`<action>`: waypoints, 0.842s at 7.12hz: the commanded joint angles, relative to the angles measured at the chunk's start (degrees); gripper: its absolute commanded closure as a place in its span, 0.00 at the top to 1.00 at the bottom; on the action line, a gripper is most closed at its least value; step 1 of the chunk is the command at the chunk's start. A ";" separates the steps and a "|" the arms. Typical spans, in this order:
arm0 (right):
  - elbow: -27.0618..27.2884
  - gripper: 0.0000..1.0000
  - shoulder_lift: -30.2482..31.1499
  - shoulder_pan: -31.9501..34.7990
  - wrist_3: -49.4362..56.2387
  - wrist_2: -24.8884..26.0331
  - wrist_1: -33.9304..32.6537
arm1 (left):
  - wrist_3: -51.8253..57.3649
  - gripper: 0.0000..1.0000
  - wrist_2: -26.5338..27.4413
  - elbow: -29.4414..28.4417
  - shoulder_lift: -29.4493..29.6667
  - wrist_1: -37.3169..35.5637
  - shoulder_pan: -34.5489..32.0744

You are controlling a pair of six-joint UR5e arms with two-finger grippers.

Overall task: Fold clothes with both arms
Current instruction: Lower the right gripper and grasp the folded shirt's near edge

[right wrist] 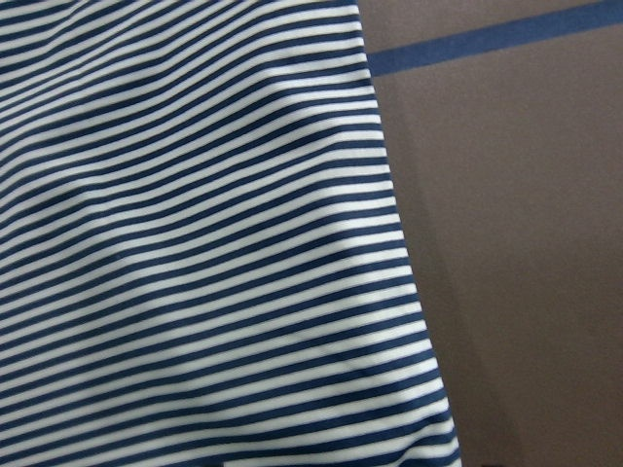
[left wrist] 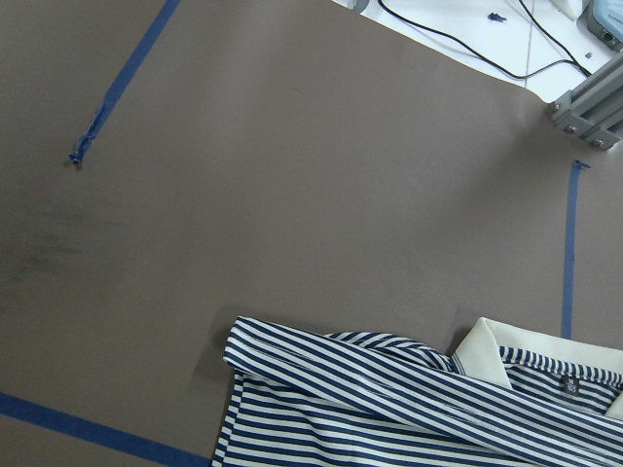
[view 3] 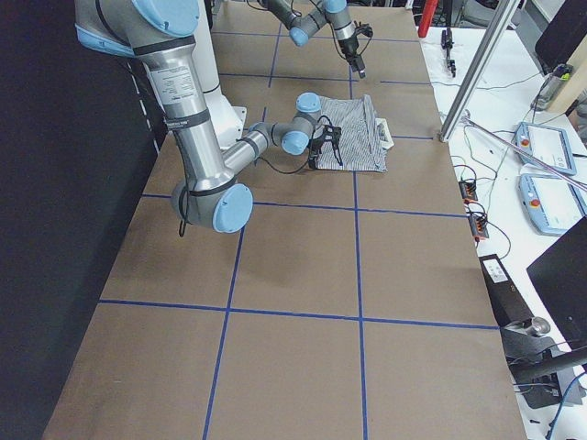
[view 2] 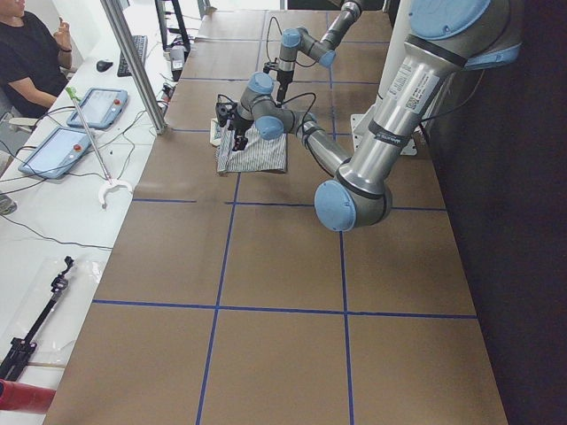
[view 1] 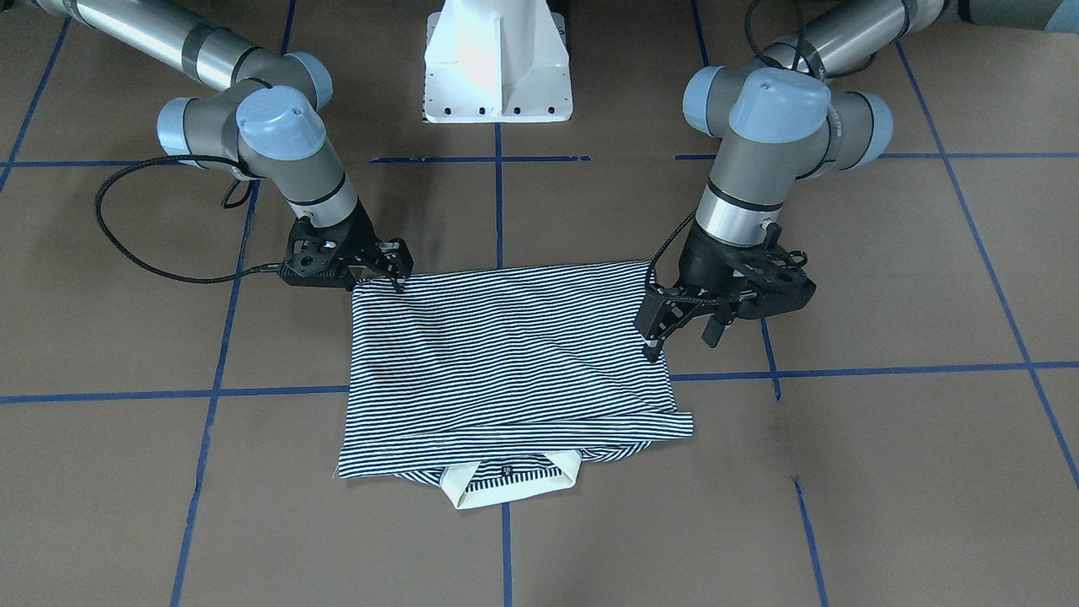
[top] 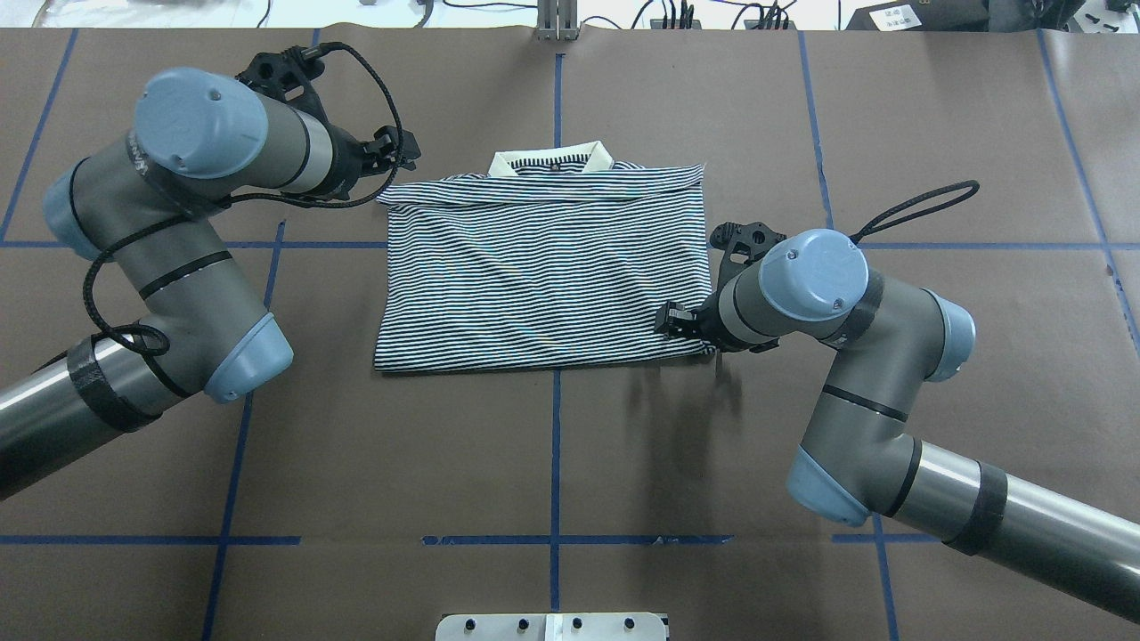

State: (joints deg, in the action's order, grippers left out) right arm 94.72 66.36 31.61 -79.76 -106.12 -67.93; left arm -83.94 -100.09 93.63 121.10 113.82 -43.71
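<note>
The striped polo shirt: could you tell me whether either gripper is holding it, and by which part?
The left gripper is open, holding nothing. The right gripper sits at the polo shirt's robot-side corner; it is not pinching it yet.

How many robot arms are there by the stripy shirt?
2. The left arm reaches to the striped polo shirt at its far, collar-end corner; the right arm is at its near corner on the opposite side.

Brown tbl (top: 712, 463), blue tape grid (top: 556, 463), folded polo (top: 543, 276)
</note>
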 commanded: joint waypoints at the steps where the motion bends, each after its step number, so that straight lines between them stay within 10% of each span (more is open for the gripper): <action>1: 0.03 0.07 0.79 -0.06 0.31 -0.14 -0.01 | 0.00 1.00 -0.02 -0.03 0.01 0.00 0.12; 6: 2.65 0.00 1.49 0.20 0.22 -3.11 -0.36 | 0.00 1.00 0.07 0.23 0.27 0.00 0.12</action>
State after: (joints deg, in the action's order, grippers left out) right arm 95.77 67.30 31.60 -79.53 -107.74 -68.01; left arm -83.94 -100.02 93.75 121.30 113.82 -43.60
